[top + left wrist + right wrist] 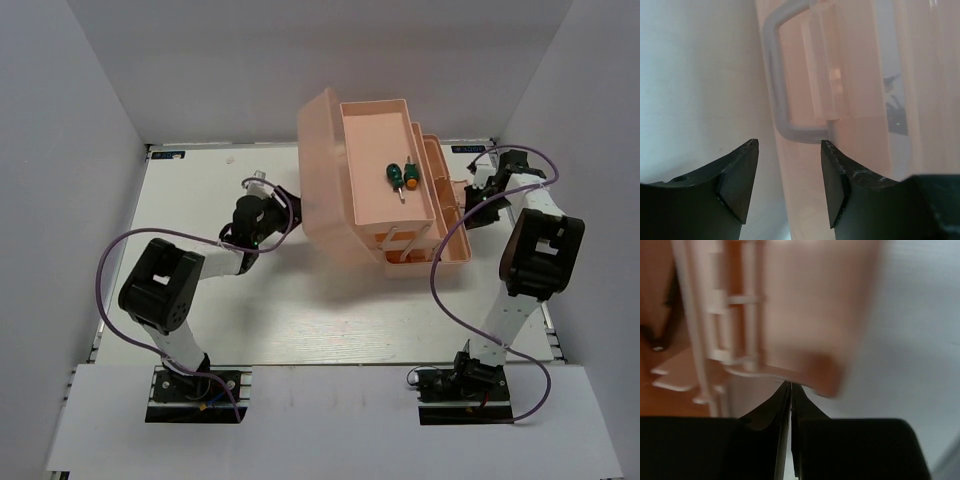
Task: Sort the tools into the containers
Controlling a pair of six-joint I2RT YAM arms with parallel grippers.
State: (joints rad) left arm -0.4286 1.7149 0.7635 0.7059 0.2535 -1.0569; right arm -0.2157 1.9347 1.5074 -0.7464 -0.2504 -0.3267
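Right end effector (pixel 790 386) closed, left end effector (pixel 789 147) parted; green-handled screwdrivers (pixel 403 177) point opposite ways.

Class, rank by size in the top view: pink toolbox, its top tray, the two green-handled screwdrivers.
Largest: pink toolbox.
Next: top tray.
Smallest: green-handled screwdrivers; the two look alike, no order between them.

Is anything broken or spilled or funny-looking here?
Nothing looks wrong. The pink toolbox stands open, and two green-handled screwdrivers lie side by side in its top tray. I can't see anything spilled or broken.
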